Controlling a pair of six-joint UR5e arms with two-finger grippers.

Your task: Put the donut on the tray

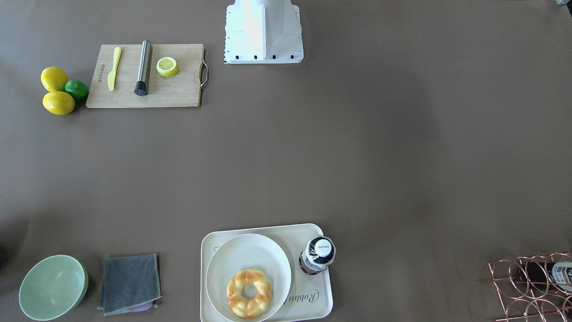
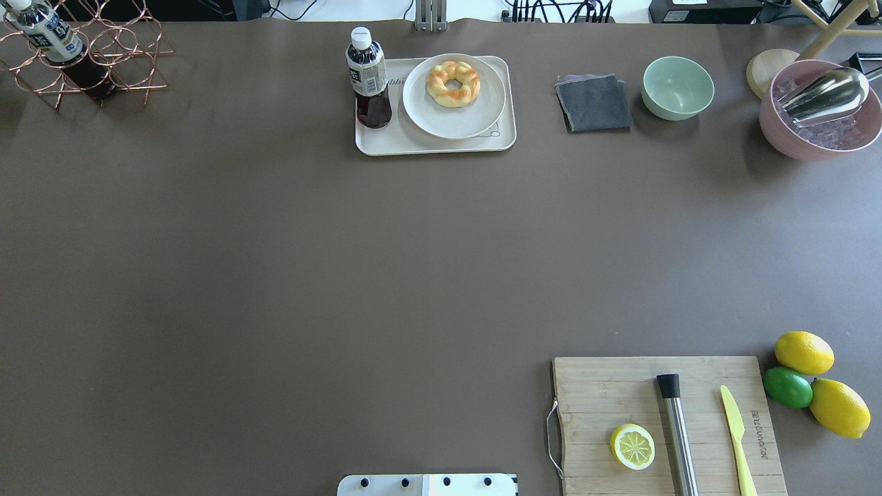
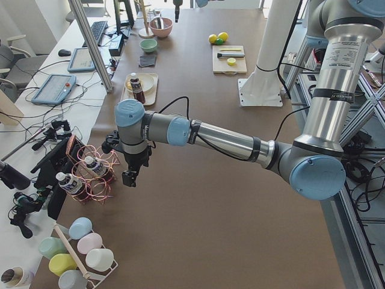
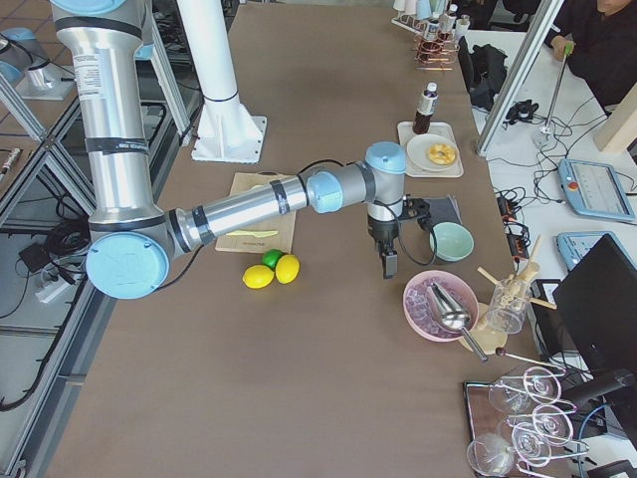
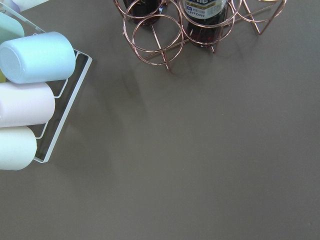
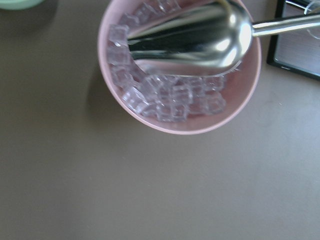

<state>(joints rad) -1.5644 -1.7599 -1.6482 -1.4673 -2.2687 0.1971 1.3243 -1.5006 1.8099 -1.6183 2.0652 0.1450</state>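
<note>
The donut (image 1: 249, 293) is a twisted golden ring with orange patches. It lies on a round white plate (image 1: 243, 252) that sits on the cream-white tray (image 1: 318, 300) with "Rabbit" script. In the overhead view the donut (image 2: 453, 83) and tray (image 2: 386, 143) are at the far middle of the table. My left gripper (image 3: 129, 176) hangs over the table beside a copper wire rack, far from the tray. My right gripper (image 4: 388, 267) hangs near a pink bowl, also far from the tray. Both show only in the side views, so I cannot tell whether they are open or shut.
A dark drink bottle (image 2: 368, 76) stands on the tray beside the plate. A grey cloth (image 2: 593, 103) and green bowl (image 2: 677, 87) lie right of it. A pink bowl of ice with a scoop (image 6: 180, 65), a copper bottle rack (image 2: 83, 55), and a cutting board (image 2: 661, 420) with lemon half are around.
</note>
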